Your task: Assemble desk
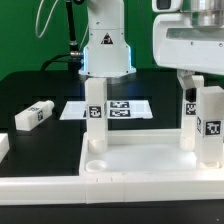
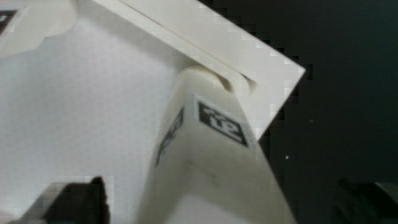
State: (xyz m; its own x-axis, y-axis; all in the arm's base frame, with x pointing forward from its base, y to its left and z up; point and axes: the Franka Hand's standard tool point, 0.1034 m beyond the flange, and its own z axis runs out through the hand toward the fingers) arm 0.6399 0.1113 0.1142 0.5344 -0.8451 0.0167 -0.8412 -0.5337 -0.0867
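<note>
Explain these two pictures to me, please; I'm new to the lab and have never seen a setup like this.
This is a robot arm putting a small white desk together. The exterior view is taken from a camera beside the black table. The wrist view comes from a camera on the arm's wrist, looking down past its gripper.

The desk's top lies on the table. One leg stands in it on the exterior view's left, and a second leg and a third leg on its right. A spare leg lies loose. The flat marker board only helps the cameras.

The gripper hangs over the right-hand legs. It grips neither.
</note>
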